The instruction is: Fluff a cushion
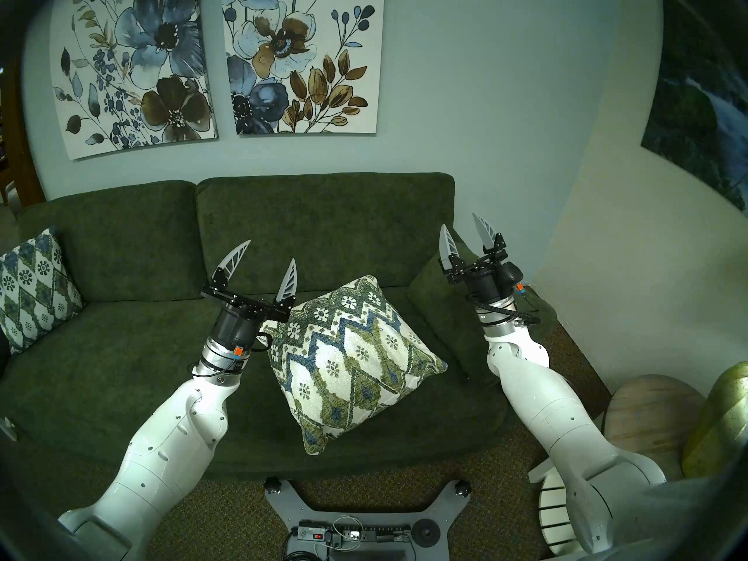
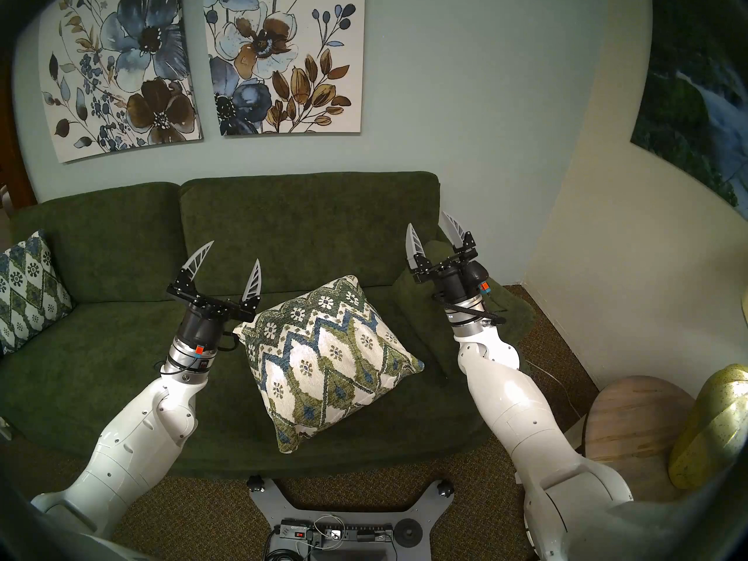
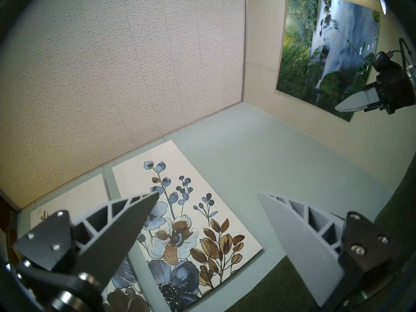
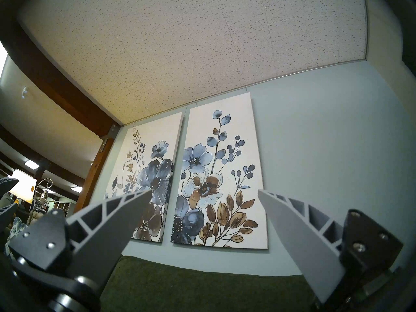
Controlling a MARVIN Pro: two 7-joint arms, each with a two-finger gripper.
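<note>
Two end effectors flank one cushion (image 1: 351, 360), which lies flat and turned corner-on upon the seat of a green sofa (image 1: 121, 357), right of centre and close to the near edge. The cream, olive and blue chevron face is up, and nothing touches it.

The left end effector (image 1: 269, 264) is raised just beside the cushion's far-left corner, its fingers spread wide and pointing up toward the back wall. The right end effector (image 1: 465, 234) stands further off, over the sofa's right arm, likewise spread and empty. Both wrist views look at ceiling and floral wall panels (image 4: 186, 181), so neither tool is yet aimed at the fabric.

By the look of it the step in hand is the approach. Done well, each arm would tip its fingers down and come in from opposite sides, pressing or pinching the plump edges instead of the flat middle, so the filling is pushed toward the centre. Even force from both sides should keep the cushion from skating off the near edge of the seat.

A second patterned pillow (image 1: 32, 289) leans at the sofa's far-left end, well apart. A round wooden side table (image 1: 647, 418) sits on the carpet to the right.
</note>
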